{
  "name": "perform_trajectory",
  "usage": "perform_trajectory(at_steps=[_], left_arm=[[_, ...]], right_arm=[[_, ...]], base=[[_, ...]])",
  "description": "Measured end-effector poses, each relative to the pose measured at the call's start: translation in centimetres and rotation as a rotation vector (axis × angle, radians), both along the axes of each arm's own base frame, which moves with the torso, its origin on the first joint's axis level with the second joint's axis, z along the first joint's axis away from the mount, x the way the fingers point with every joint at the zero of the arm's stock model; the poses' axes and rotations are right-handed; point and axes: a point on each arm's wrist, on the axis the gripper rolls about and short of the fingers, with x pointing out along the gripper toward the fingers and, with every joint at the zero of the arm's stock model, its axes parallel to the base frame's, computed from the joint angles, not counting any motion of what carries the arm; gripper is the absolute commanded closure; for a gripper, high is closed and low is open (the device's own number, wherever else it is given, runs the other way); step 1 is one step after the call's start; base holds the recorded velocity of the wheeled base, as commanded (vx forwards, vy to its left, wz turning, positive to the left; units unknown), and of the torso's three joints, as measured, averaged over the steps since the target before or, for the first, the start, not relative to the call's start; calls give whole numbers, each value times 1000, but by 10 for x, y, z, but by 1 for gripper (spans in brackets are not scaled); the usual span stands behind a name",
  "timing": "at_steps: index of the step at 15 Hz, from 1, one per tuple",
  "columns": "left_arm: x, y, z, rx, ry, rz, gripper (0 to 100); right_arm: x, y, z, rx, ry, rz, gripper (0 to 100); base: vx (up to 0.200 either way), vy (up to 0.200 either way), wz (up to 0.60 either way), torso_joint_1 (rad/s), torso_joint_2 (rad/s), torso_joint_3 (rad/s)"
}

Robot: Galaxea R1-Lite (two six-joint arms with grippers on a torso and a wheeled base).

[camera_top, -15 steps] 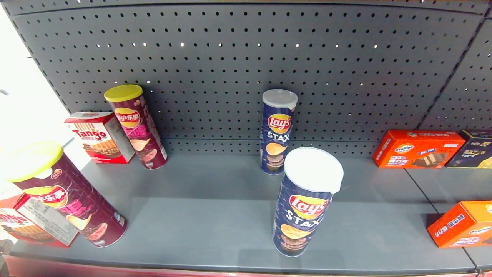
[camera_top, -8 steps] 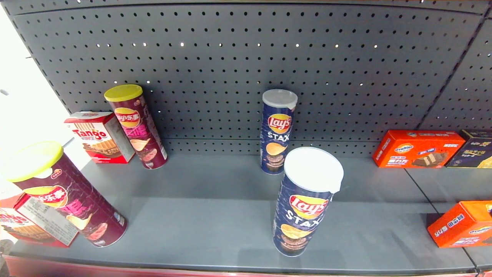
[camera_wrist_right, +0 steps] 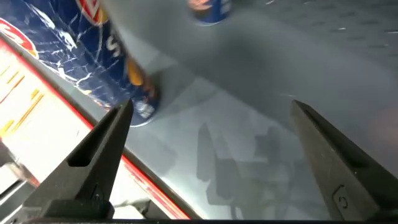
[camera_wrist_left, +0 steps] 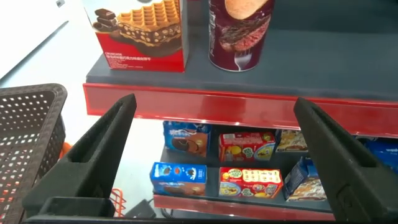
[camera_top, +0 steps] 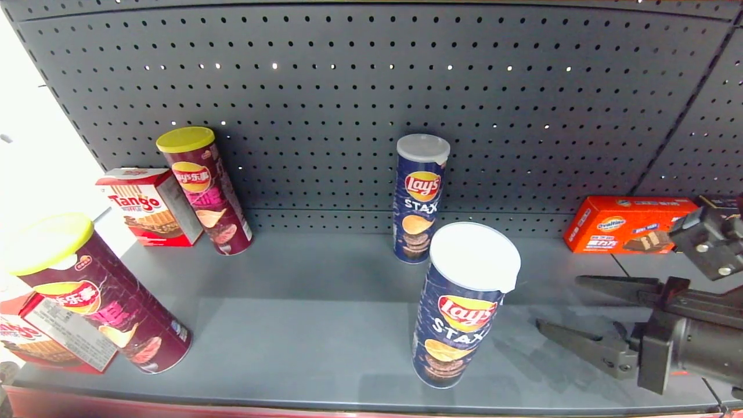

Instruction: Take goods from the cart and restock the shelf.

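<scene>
Head view: right gripper, spread wide and empty, just beside front blue can on shelf — arm hides a corner of orange box; left wrist view: gripper gapes near cut-off basket

My black left gripper gapes before a red-edged grey shelf bearing a red cardboard wafer box beside a maroon crisp tube; dark plastic basket nearby
</scene>
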Motion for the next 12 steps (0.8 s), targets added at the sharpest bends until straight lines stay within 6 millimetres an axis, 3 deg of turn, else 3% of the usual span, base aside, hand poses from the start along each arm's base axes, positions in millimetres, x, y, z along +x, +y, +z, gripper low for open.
perform_trajectory(at_steps=[12], left_arm=[[0,0,0,0,2,-2,0]], right_arm=[[15,30,-18,-61,87,87,0]], base=[[0,0,0,0,0,0]])
